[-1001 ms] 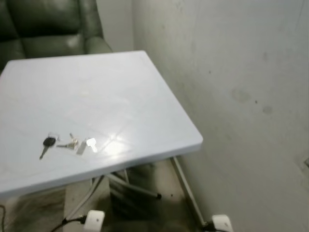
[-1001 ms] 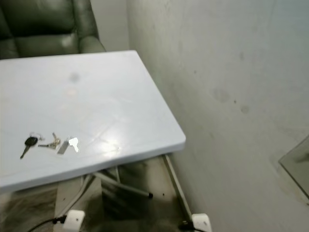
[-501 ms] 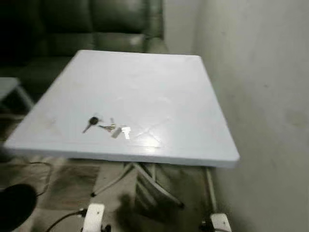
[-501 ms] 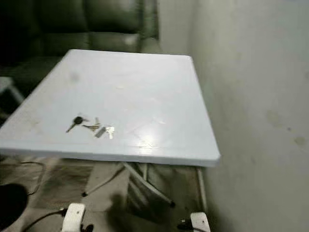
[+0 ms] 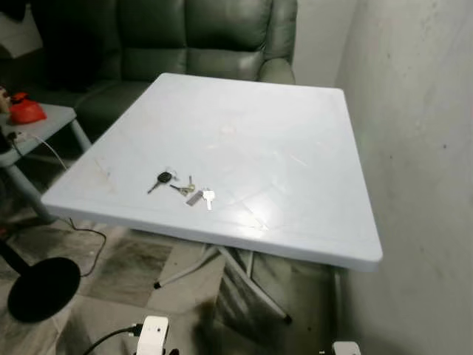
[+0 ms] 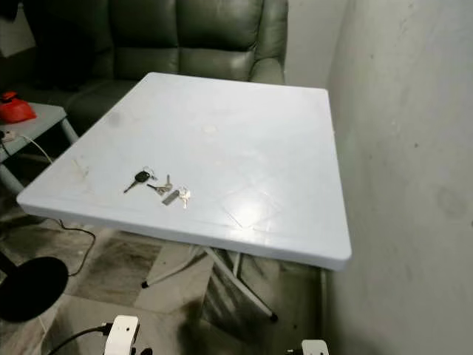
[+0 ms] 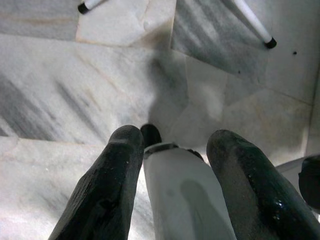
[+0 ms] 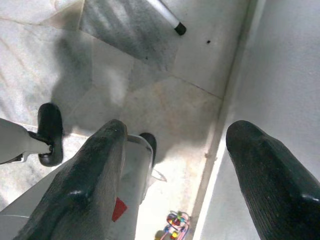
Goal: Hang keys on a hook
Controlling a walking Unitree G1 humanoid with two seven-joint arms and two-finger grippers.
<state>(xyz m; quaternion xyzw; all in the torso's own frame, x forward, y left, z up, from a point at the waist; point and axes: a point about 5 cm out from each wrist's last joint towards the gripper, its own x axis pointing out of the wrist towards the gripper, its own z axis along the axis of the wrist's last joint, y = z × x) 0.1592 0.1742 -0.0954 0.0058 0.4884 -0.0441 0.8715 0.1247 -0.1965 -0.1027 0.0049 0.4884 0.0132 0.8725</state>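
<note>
White table [image 5: 295, 118]: plastic folding top, set close beside a pale wall [image 5: 429, 148] on the robot's right, with a dark green sofa [image 5: 199, 37] behind it.
Keys [image 5: 182, 189]: three separate small sets, one with a black-headed key, lying flat near the table's front edge, untouched.
Left gripper [image 7: 172, 170]: hanging low over the marble floor [image 7: 60, 85], fingers spread and holding nothing.
Right gripper [image 8: 175, 165]: also hanging by the robot's leg, fingers wide apart, empty.
Hook: I cannot make one out on the wall.
Progress: nothing done yet (by my reading the robot is only facing the table). Picking up the keys, finding the hook and hanging them all remain.
</note>
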